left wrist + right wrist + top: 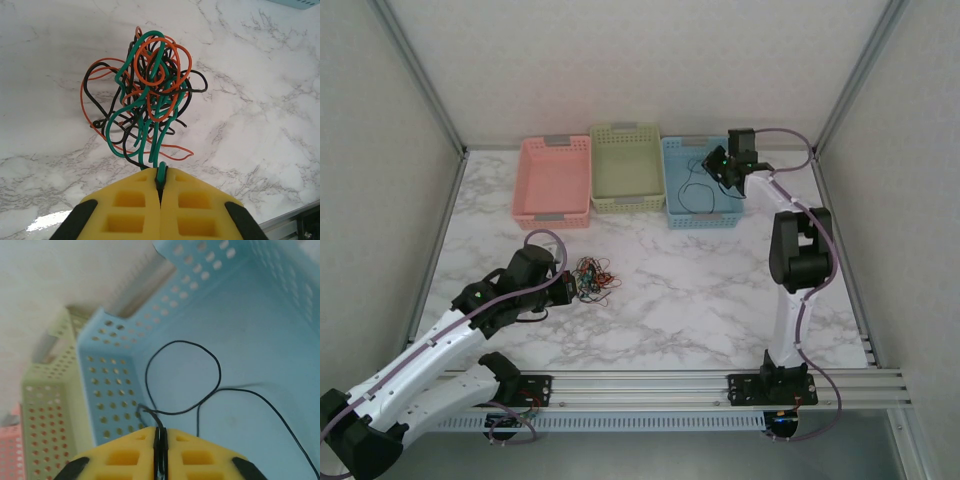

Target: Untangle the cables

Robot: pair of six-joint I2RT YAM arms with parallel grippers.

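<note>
Marble table (260, 100) holds tangled cables (150, 95) just ahead of left claw (161, 176), pinching one.

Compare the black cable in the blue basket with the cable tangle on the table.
The black cable is a single strand; the cable tangle mixes orange, green and black strands. The black cable lies looped in the blue basket; the cable tangle sits knotted on the table. Shared: each is between jaws, the black cable being let go by the right end effector, the cable tangle pinched by the left end effector.
</note>
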